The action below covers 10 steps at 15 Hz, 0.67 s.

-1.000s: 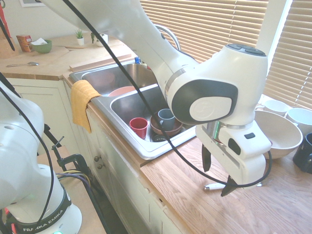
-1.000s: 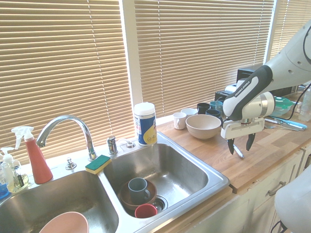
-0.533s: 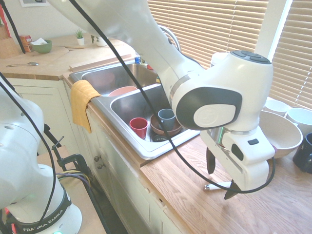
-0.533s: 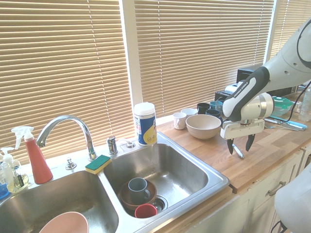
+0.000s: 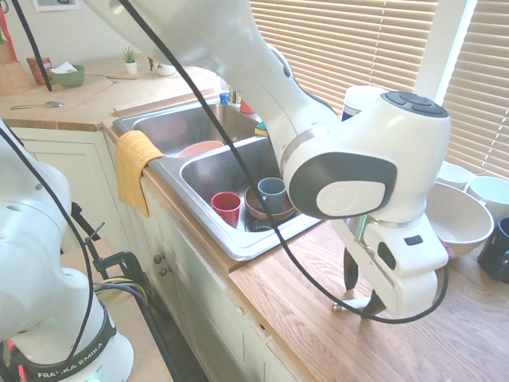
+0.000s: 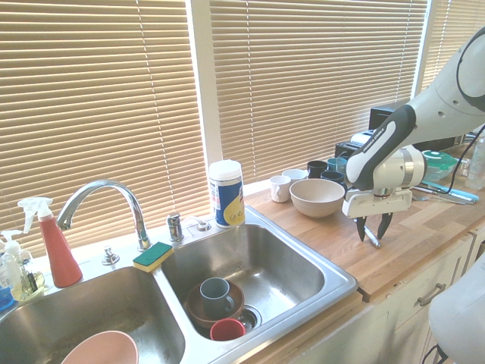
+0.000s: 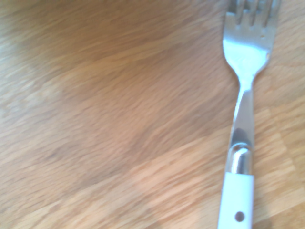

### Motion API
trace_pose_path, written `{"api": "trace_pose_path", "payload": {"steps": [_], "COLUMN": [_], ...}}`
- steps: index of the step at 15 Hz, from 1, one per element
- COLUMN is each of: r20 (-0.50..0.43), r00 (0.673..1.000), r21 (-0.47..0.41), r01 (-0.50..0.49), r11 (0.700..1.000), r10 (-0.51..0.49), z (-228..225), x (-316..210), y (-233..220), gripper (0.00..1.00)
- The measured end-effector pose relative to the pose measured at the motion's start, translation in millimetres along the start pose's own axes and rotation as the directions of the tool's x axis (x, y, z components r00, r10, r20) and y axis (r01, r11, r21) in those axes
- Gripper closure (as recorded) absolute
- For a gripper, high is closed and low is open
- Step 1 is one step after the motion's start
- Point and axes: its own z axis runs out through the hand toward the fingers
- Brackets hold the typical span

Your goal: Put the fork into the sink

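Note:
The fork lies flat on the wooden counter, silver tines and neck ending in a white handle. In the first exterior view only its handle tip pokes out beside the fingers. My gripper is open and low over the counter, one finger on each side of the fork, not closed on it. In the second exterior view the gripper hangs right of the sink. The sink's near rim lies left of the gripper.
A large white bowl and several mugs stand behind the gripper. The right basin holds a red cup and a grey mug in a brown bowl. A yellow cloth drapes the sink's front. A wipes canister stands by the window.
The gripper has come down toward the counter, its open fingers now straddling the fork. The fork has not moved.

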Motion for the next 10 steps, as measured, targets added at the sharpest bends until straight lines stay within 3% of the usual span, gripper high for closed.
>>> {"api": "trace_pose_path", "payload": {"steps": [10], "r20": [-0.004], "r00": [1.0], "r21": [0.01], "r01": [-0.015], "r11": [1.0], "r10": [0.015], "z": [-1.3], "x": [0.9], "y": [10.1], "gripper": [1.0]}}
